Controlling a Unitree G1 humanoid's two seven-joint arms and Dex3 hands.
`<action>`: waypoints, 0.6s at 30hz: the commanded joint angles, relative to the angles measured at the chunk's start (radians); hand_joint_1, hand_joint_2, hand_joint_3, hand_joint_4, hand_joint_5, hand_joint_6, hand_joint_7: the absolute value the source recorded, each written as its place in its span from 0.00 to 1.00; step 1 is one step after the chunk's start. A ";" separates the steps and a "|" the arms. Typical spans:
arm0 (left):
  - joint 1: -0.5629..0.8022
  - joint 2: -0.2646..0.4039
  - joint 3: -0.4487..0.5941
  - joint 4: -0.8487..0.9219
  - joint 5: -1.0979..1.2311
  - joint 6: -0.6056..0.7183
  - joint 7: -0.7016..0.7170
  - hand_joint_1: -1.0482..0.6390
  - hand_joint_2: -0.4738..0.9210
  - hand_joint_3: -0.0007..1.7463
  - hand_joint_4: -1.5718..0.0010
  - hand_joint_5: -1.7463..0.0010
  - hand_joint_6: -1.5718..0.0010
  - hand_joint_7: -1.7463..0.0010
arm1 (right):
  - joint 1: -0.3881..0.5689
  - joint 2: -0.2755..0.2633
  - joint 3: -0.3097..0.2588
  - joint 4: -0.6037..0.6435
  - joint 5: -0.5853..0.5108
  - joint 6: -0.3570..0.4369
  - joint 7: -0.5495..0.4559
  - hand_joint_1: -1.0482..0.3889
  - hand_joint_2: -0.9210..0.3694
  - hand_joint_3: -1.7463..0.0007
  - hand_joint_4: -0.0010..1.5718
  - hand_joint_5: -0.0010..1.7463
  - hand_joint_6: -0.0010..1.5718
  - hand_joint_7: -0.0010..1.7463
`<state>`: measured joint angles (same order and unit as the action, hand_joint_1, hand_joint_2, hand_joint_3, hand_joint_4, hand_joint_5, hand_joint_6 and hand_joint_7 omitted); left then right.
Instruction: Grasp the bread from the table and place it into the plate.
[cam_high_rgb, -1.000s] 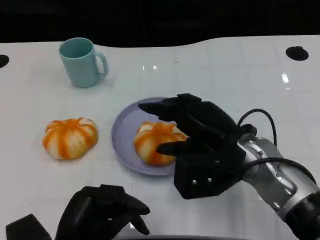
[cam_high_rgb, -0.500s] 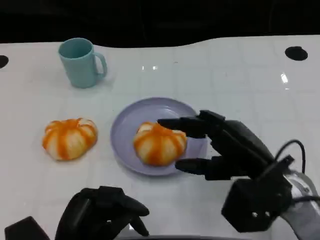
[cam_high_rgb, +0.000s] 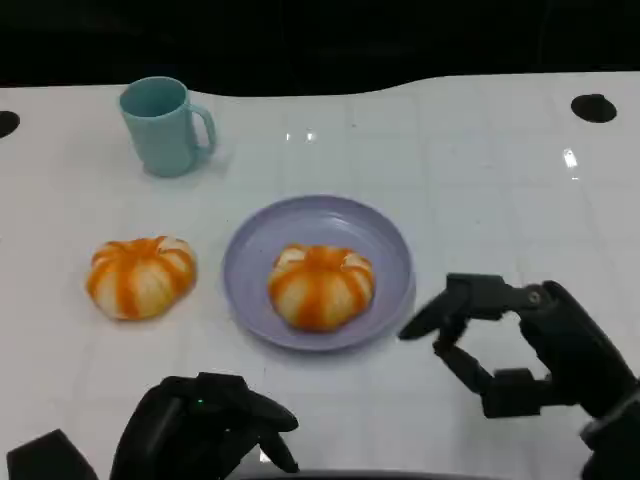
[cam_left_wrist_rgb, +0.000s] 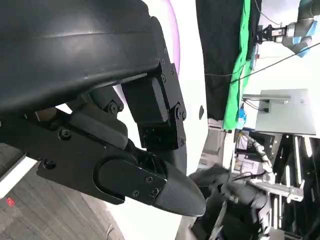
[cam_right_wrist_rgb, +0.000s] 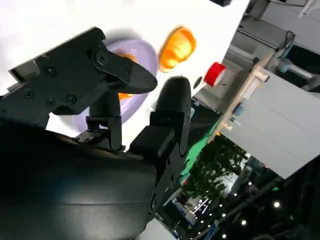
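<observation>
An orange-and-white striped bread (cam_high_rgb: 320, 286) lies in the lavender plate (cam_high_rgb: 377, 236) at the table's middle. A second, similar bread (cam_high_rgb: 140, 276) sits on the bare table left of the plate. My right hand (cam_high_rgb: 525, 350) hovers to the right of the plate near the front edge, fingers apart and holding nothing, clear of the bread. My left hand (cam_high_rgb: 200, 428) rests low at the front left, fingers curled in with nothing in them. In the right wrist view the plate (cam_right_wrist_rgb: 137, 50) and the second bread (cam_right_wrist_rgb: 176, 48) show past my own fingers (cam_right_wrist_rgb: 112, 75).
A teal mug (cam_high_rgb: 163, 125) stands at the back left. Two dark round holes mark the tabletop at the far right (cam_high_rgb: 593, 106) and far left (cam_high_rgb: 6, 122). The table's back edge meets a black background.
My right hand has drawn back from the bread in the plate toward the front right, fingers closing. The bread stays in the plate. The left hand has not moved.
</observation>
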<state>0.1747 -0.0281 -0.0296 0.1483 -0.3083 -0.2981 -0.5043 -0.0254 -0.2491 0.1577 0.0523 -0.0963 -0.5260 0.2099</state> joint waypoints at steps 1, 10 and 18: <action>0.001 0.016 0.007 -0.003 -0.003 0.000 -0.004 0.05 1.00 0.00 0.30 0.40 0.11 0.85 | 0.062 -0.035 -0.038 -0.041 0.040 -0.027 0.031 0.67 0.45 0.16 0.55 0.99 0.53 0.78; -0.010 0.023 0.011 0.008 -0.011 0.004 -0.013 0.05 1.00 0.01 0.30 0.40 0.10 0.86 | 0.178 -0.044 -0.082 -0.115 0.066 0.012 0.051 0.64 0.44 0.19 0.55 1.00 0.50 0.83; -0.014 0.037 0.016 0.024 0.000 -0.023 -0.012 0.05 1.00 0.01 0.29 0.39 0.10 0.86 | 0.178 -0.021 -0.076 -0.034 0.034 -0.039 0.036 0.62 0.41 0.24 0.55 1.00 0.48 0.84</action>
<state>0.1648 -0.0088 -0.0258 0.1674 -0.3148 -0.3089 -0.5124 0.1593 -0.2773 0.0873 -0.0099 -0.0469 -0.5365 0.2602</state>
